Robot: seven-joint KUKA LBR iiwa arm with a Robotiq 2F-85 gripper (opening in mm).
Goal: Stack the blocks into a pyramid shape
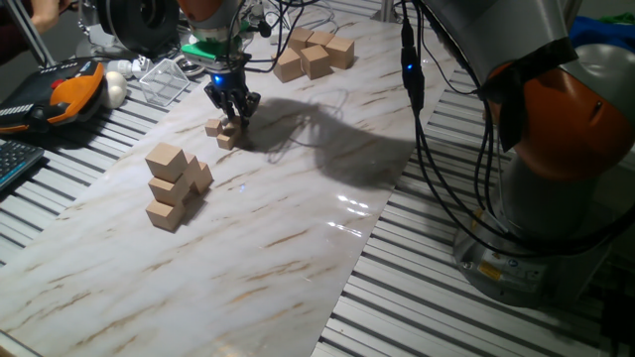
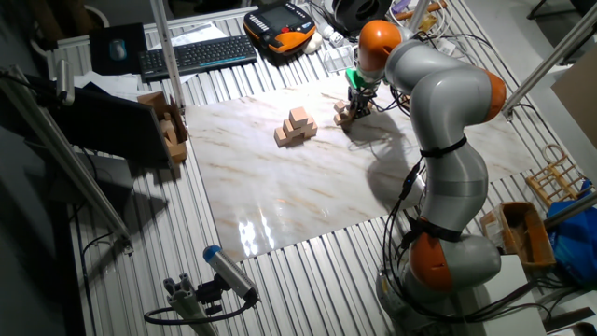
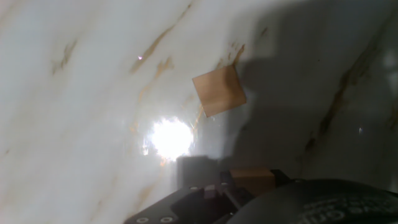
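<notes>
Over the marble board [image 1: 298,248], the arm bends down, its tool [image 1: 234,117] clamped on one of the blocks [image 1: 231,126].

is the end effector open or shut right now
Cannot tell. The end effector hangs low over the small blocks, but its fingertips blur together in both fixed views, and the hand view shows a tan block by them, grip unclear.

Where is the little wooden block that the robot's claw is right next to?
In one fixed view the little block sits on the marble board, just left of the gripper, with another small block below it and the bigger cube pile nearer the camera.
</notes>
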